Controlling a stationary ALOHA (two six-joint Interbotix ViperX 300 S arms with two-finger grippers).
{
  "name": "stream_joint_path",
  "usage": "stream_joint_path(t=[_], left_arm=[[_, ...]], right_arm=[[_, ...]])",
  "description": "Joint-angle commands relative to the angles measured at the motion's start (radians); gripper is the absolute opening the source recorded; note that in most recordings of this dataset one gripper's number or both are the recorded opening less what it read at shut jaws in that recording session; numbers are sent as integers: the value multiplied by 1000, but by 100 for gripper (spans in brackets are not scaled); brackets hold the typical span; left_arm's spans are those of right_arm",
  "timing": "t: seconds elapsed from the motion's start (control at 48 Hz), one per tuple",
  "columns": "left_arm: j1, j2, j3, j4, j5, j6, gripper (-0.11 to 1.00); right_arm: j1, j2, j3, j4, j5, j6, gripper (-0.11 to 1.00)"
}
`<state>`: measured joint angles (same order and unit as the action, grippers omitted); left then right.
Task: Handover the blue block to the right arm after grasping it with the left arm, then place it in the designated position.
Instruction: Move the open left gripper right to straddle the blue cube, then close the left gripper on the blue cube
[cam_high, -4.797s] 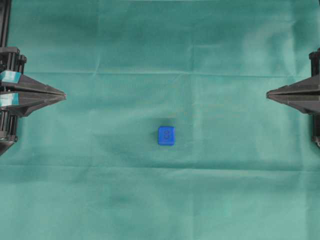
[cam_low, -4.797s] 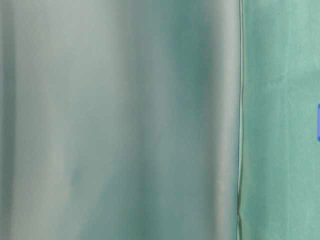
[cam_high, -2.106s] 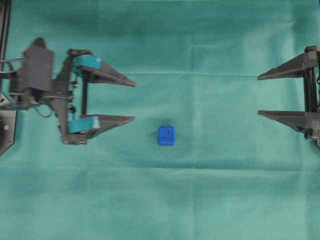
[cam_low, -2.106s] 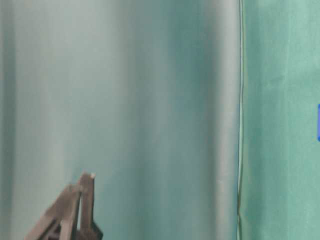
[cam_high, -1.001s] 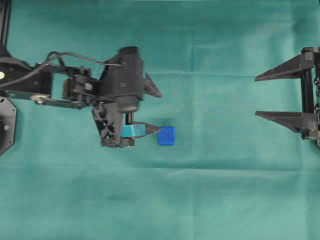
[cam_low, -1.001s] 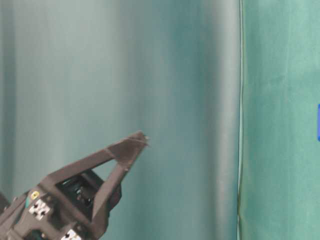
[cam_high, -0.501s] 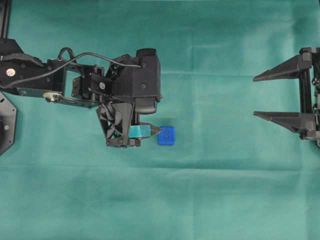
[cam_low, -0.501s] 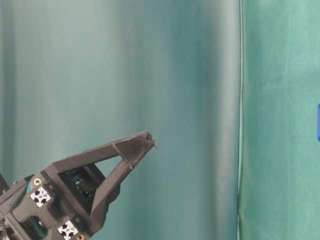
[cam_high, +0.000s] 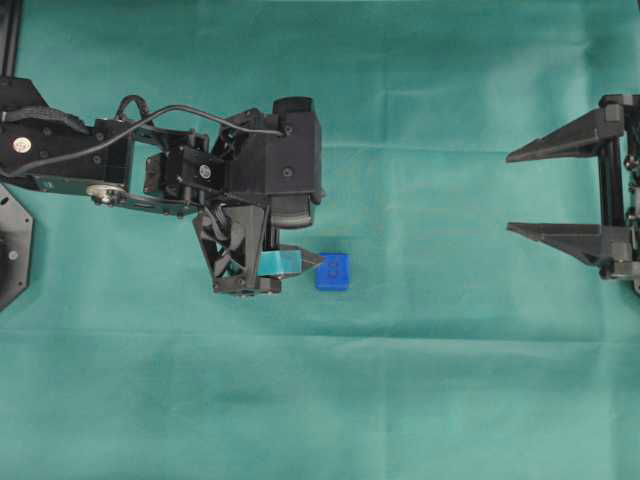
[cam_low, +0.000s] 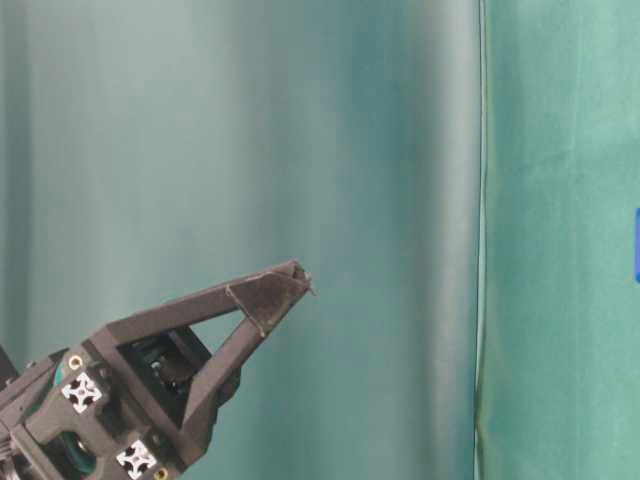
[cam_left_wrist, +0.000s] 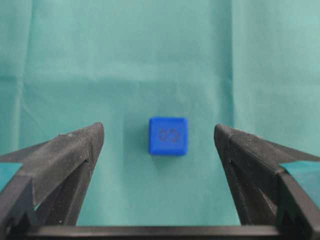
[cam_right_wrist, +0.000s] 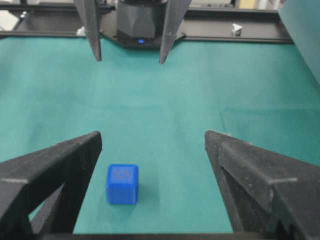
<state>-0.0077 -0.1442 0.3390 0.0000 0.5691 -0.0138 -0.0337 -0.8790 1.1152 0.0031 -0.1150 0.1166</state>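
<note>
The blue block lies on the green cloth near the middle, a faint dark figure on its top face. The left arm's gripper hangs well above the cloth, pointing down, one teal-banded finger showing just left of the block. In the left wrist view the block sits between and slightly ahead of the wide-open gripper, untouched. The right arm's gripper stands open at the right edge, holding nothing. From its wrist the block lies ahead, low left. I cannot make out the designated position.
Creased green cloth covers the whole table. A black frame rail runs along the far end behind the left gripper. In the table-level view a green backdrop fills most of the picture, and the left gripper rises at lower left.
Over the last second the left arm moved a little to the right and now stands just left of the block. In the last half second it has barely moved. The right gripper has stayed put.
</note>
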Motion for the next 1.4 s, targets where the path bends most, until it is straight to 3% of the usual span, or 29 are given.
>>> stream_joint_path(t=[0.0,0.751,1.376], left_arm=[[0,-11,-25,3,-9,-2,99],[-5,2,-12,3,-20,-2,99],[-18,169,118,-2,-293,-5,99]], right_arm=[[-3,5,-28,0,-5,2,94],[-2,11,-26,-2,-3,0,94],[-3,29,-23,-2,-3,0,94]])
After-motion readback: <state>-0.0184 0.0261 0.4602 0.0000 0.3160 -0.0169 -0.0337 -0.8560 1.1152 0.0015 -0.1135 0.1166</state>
